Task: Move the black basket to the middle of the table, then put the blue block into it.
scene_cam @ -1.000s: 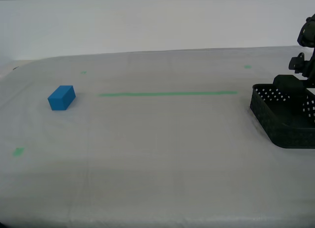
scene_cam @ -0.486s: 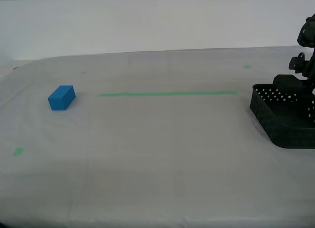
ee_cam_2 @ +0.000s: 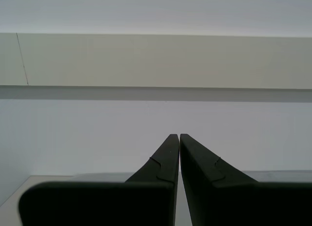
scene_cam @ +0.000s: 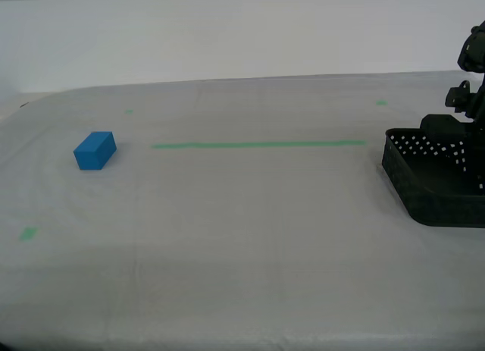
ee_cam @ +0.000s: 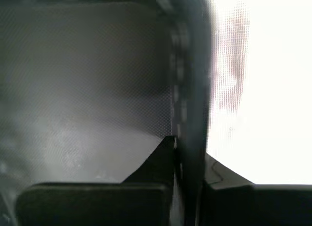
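The black basket (scene_cam: 426,193) stands on the table (scene_cam: 250,222) at the exterior view's right edge, partly cut off. My first gripper (ee_cam: 187,150) is shut on the basket's perforated wall (ee_cam: 189,84), one finger inside and one outside; in the exterior view its arm (scene_cam: 455,128) stands at the basket's far side. The blue block (scene_cam: 95,150) lies alone far off at the exterior view's left. My second gripper (ee_cam_2: 175,136) is shut and empty, facing a pale wall; it does not show in the exterior view.
A long green tape line (scene_cam: 258,145) runs across the table's middle between block and basket. Small green tape bits lie at the front left (scene_cam: 29,233), back left (scene_cam: 128,111) and back right (scene_cam: 381,102). A white wall stands behind the table.
The basket has shifted a little toward the exterior view's left with my first gripper on its wall. The blue block has not moved.
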`<state>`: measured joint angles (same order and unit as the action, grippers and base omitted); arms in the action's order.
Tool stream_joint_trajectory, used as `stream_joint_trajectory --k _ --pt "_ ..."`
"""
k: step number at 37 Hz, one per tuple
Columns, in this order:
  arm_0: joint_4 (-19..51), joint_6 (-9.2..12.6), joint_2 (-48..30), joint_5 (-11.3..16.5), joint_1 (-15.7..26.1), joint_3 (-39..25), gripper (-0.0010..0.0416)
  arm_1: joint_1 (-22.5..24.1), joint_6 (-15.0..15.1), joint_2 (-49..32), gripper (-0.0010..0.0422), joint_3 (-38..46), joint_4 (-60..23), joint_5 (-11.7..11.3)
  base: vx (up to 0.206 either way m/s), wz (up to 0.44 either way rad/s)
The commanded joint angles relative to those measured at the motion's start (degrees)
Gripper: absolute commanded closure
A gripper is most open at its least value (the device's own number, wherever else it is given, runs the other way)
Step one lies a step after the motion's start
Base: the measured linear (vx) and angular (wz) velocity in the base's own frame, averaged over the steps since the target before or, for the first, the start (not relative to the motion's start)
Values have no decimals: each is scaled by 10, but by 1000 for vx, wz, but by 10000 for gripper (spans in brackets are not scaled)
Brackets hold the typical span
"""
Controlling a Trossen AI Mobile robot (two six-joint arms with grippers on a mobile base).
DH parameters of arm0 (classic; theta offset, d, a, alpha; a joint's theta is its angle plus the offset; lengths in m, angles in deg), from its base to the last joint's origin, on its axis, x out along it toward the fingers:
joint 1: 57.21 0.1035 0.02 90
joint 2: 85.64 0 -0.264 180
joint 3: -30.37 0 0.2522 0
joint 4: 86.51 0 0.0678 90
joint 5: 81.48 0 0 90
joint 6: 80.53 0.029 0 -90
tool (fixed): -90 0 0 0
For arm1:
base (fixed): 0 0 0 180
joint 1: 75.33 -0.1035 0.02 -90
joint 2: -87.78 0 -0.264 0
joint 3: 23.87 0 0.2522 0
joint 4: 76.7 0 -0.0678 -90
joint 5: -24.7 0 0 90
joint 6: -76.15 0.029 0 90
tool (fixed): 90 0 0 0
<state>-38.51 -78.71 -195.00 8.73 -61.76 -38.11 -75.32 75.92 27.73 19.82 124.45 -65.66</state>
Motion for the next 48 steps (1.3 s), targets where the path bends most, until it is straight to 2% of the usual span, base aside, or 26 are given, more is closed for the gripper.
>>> stream_joint_trajectory --k 1,17,35,44,48 --pt "-2 9 0 -1 0 0 405 0 1 0 412 0 3 0 0 0" --pt "-6 15 7 4 1 0 407 0 1 0 412 0 3 0 0 0" --pt "31 34 87 5 4 -2 406 0 1 0 412 0 3 0 0 0" --pt "53 49 128 43 9 -4 406 0 1 0 412 0 3 0 0 0" --pt "54 62 147 47 18 -4 406 0 1 0 412 0 3 0 0 0"
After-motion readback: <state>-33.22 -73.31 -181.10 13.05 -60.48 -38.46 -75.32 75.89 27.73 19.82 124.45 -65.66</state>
